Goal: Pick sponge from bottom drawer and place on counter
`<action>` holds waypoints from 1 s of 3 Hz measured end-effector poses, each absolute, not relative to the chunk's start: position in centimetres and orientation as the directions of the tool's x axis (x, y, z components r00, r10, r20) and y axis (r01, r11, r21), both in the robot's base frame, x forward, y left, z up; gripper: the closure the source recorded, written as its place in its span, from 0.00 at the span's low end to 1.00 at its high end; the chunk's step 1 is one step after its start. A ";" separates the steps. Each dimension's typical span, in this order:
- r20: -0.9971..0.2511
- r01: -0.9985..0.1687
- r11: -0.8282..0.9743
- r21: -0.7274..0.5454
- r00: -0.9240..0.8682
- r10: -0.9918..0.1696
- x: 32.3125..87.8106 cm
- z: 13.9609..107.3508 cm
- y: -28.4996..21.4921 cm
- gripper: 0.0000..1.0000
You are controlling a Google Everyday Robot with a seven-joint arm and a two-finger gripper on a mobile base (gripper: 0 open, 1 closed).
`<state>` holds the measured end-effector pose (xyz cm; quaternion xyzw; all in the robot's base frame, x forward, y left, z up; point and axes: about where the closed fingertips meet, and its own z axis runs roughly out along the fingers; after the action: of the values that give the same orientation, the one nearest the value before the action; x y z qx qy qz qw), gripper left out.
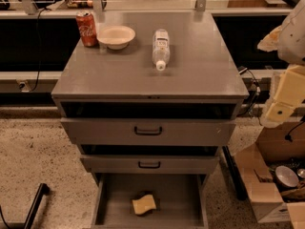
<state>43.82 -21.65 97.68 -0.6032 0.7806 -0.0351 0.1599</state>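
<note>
The pale yellow sponge (144, 204) lies on the grey floor of the bottom drawer (114, 199), which is pulled out below two upper drawers with dark handles. The counter (190, 70) is the flat grey top of the cabinet. My gripper (281, 109), with cream fingers, hangs at the right edge of the view, beside the cabinet's right side, higher than the counter and well away from the sponge.
On the counter stand a red cola can (87, 28), a cream bowl (116, 36) and a clear bottle (161, 48) lying on its side. An open cardboard box (267, 180) with items sits on the floor to the right. A dark bar (35, 204) lies lower left.
</note>
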 end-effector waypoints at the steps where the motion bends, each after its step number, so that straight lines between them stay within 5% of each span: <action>1: -0.207 -0.930 0.270 -0.248 -0.221 -0.953 43.8 97.7 -21.6 0.00; 3: -0.419 -0.948 0.282 -0.147 -0.198 -0.886 42.4 89.0 -16.1 0.00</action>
<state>42.39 -16.08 88.98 -0.5948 0.7708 0.0718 0.2167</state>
